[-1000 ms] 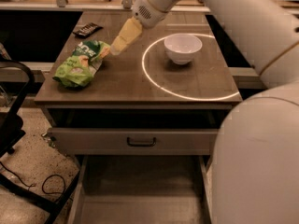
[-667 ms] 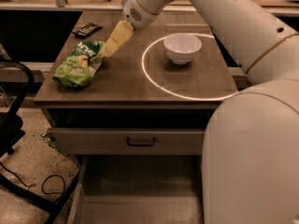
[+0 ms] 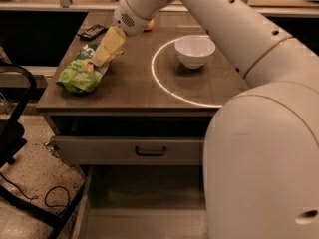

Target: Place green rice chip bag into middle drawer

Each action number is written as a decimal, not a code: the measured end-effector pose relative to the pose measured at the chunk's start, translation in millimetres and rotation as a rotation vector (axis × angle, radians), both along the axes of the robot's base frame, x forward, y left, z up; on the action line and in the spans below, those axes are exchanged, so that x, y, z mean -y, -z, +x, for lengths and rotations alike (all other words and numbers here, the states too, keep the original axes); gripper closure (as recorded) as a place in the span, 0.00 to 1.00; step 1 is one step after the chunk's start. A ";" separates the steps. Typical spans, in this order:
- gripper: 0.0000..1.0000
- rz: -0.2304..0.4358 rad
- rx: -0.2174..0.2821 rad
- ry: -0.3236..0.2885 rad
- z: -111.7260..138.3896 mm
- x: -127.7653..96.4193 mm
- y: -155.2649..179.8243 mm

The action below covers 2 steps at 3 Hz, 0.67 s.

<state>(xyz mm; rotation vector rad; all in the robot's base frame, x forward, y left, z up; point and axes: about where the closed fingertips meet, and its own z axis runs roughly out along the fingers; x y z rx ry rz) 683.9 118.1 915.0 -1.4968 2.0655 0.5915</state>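
Note:
The green rice chip bag (image 3: 79, 75) lies crumpled on the left part of the tabletop, near its left edge. My gripper (image 3: 94, 61) reaches down and to the left from the white arm, and its tip is over the bag's upper right end, at or just above the foil. The middle drawer (image 3: 144, 205) stands pulled out at the bottom of the cabinet, showing a flat grey-brown floor with nothing in it. The arm's white body hides the drawer's right side.
A white bowl (image 3: 194, 50) sits inside a lit ring on the right of the table (image 3: 149, 91). A small dark wrapper (image 3: 91, 31) lies at the back left, an orange object (image 3: 148, 25) behind the arm. A shut drawer front with a dark handle (image 3: 150, 151) is above the open tray. Black chair (image 3: 15, 128) at left.
My gripper has moved left and down, from beside the bag's right end to its upper end. The bag and bowl have not moved.

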 end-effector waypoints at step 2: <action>0.00 -0.046 0.012 -0.041 -7.8 -48.4 16.2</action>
